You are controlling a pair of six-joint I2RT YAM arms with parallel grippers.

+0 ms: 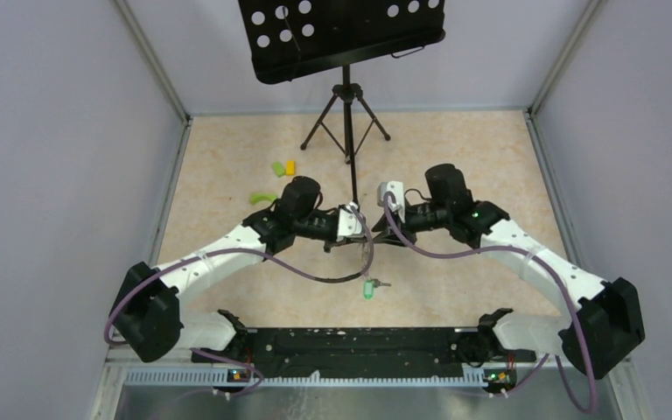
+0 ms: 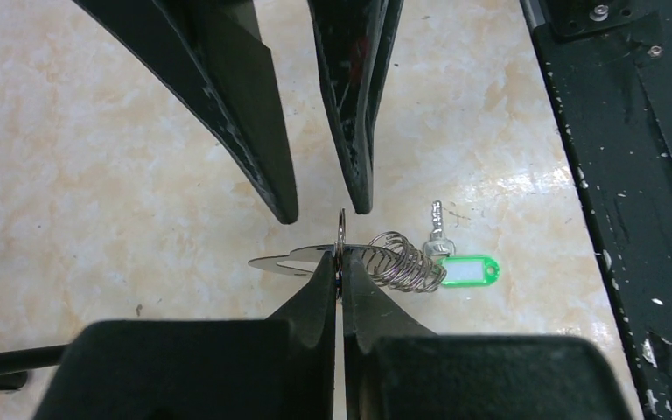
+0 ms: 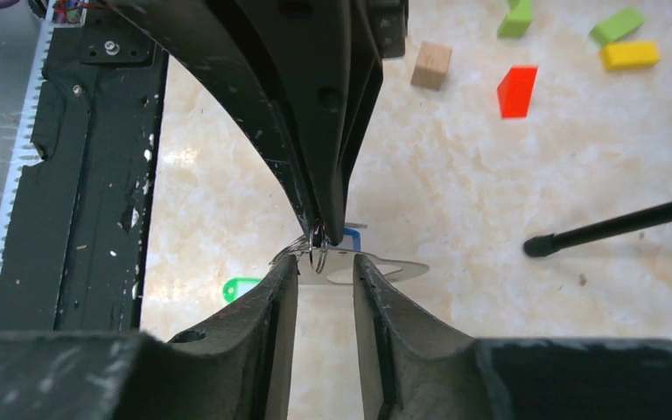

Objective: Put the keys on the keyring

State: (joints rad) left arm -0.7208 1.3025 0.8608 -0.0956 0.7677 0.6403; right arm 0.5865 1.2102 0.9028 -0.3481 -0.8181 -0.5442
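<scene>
The keyring shows as a thin silver ring [image 2: 341, 229] with a flat metal plate [image 2: 293, 261] and a wire coil [image 2: 400, 261]. My left gripper [image 2: 340, 262] is shut on the ring and holds it above the table; it also shows in the top view [image 1: 356, 234]. My right gripper [image 3: 324, 271] is open, its fingers on either side of the ring [image 3: 318, 234] and apart from it. A blue tag [image 3: 351, 236] peeks out behind the left fingertips; its key is hidden. The green-tagged key [image 2: 465, 270] hangs from the wire coil.
Red [image 3: 517, 90], wooden [image 3: 430, 65], yellow [image 3: 629, 55] and green [image 3: 617, 24] blocks lie beyond the grippers. The black tripod stand [image 1: 346, 114] stands at the back, one leg [image 3: 612, 225] reaching close. The black base rail [image 1: 350, 341] runs along the near edge.
</scene>
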